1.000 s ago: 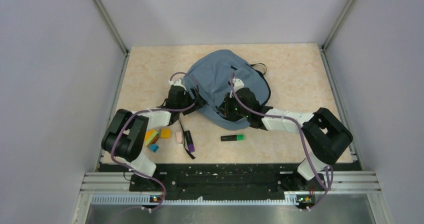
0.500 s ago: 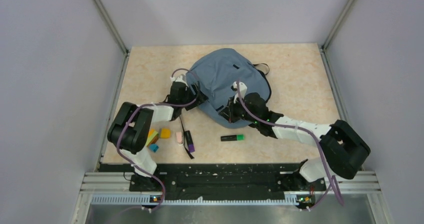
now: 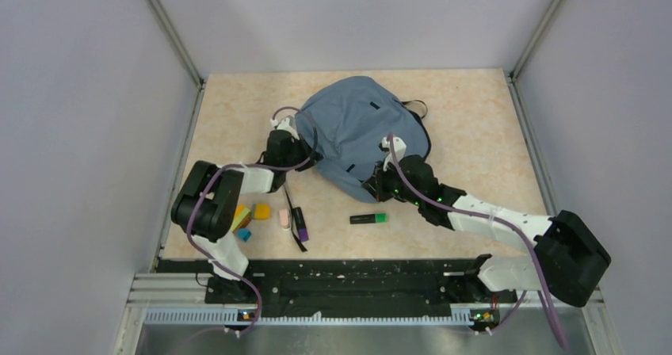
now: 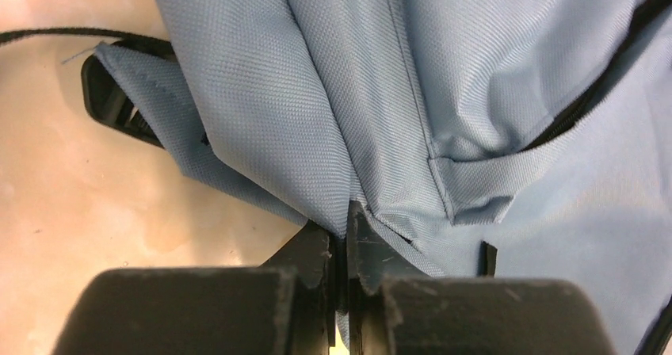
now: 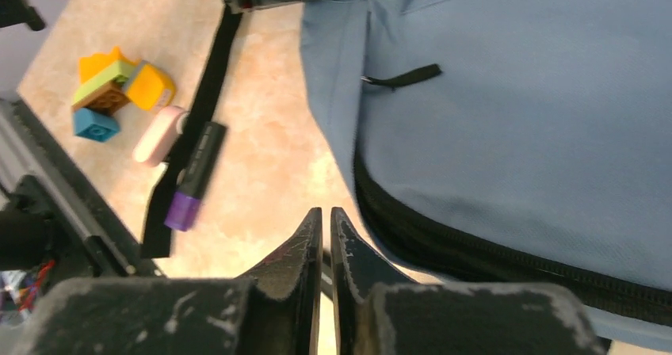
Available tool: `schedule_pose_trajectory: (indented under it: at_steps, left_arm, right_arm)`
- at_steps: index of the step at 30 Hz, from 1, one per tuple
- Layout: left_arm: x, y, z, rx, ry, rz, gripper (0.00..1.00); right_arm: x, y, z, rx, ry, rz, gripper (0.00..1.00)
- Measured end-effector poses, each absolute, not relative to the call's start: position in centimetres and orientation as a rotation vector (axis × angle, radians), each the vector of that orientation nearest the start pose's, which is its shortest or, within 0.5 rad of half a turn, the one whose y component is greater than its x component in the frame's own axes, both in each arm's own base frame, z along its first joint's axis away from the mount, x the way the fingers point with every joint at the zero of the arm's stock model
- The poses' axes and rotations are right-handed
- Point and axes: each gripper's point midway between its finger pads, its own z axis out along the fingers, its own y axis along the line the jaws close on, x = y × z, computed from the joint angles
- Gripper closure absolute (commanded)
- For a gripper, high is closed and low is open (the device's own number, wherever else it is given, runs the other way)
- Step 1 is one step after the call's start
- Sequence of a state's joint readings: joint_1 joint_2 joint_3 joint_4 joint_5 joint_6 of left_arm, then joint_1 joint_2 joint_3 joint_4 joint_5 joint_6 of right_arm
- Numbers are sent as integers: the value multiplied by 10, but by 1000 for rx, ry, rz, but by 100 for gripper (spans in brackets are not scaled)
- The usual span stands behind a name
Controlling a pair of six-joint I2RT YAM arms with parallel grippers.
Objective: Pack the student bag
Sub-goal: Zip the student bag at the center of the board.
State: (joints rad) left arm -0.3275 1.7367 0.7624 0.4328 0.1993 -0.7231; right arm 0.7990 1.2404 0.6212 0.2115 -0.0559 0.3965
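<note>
The student bag [image 3: 357, 129] lies flat on the table [image 3: 483, 133], out in front of both sets of fingers. Its rounded end points toward the far wall and its zippered lower edge faces the arms. Its long axis runs roughly near to far, slanted a little. 2 black straps [image 3: 412, 108] poke out on its far right side.

The left fingers [image 4: 357, 230] are clenched on a fold of blue fabric at the bag's near-left edge. The cloth bunches into creases that fan away from the tips. Just left of those tips a black buckle [image 4: 111, 101] rests on the table.

The right fingers [image 5: 342, 230] are pressed together at the bag's near edge, just beside the black zipper [image 5: 475, 260]. Whether they pinch anything thin I cannot tell.

Left of the right fingers, on bare table, lie a purple-capped marker [image 5: 192, 182] and a pink eraser [image 5: 158, 135]. A small heap of coloured blocks [image 5: 115, 85] sits there too, and a loose black strap [image 5: 208, 78] runs past them. A green highlighter [image 3: 369, 218] sits near the right fingers, on the arms' side.

The table is beige with a faint marbled pattern. Pale grey walls close it in on 3 sides, with metal rails in the far corners.
</note>
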Motion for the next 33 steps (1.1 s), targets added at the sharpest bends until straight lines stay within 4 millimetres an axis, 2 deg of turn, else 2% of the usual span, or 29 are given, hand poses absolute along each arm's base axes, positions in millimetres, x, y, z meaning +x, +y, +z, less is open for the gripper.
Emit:
schedule_pose_trajectory:
  at_steps: [2,4,7,11,15,19,22,23,26,29,30,33]
  left_arm:
    - [396,-201,56,-264,2161,-844,100]
    - [394,-201,59,-205,2118,-883,100]
    - [393,-203,73,-117,2052,-965,100]
    - [396,-204,90,-11,1982,-1049,100]
    - [410,-202,93,85,1993,-1025,100]
    - [429,-200,96,163,2035,-944,98]
    - [439,-197,96,186,2063,-889,90]
    - [442,-196,95,188,2072,-875,83]
    - [453,-189,87,179,2101,-834,59]
    - [462,-181,86,156,2108,-791,29]
    - [463,-179,86,150,2106,-780,25]
    - [466,-174,86,109,2110,-762,22]
  right_arm:
    - [249,286,132,-434,2043,779,73]
    - [251,281,128,-424,2056,743,68]
    - [256,277,127,-427,2053,696,65]
    - [269,283,126,-454,2041,652,63]
    - [272,293,116,-523,2050,652,56]
    - [261,303,106,-612,2070,709,47]
    - [255,308,109,-645,2062,752,37]
    - [254,307,111,-652,2064,757,34]
    - [251,305,125,-670,2041,753,29]
    - [260,303,148,-686,1975,706,24]
    - [265,302,155,-689,1951,679,21]
    - [280,296,166,-708,1893,579,18]
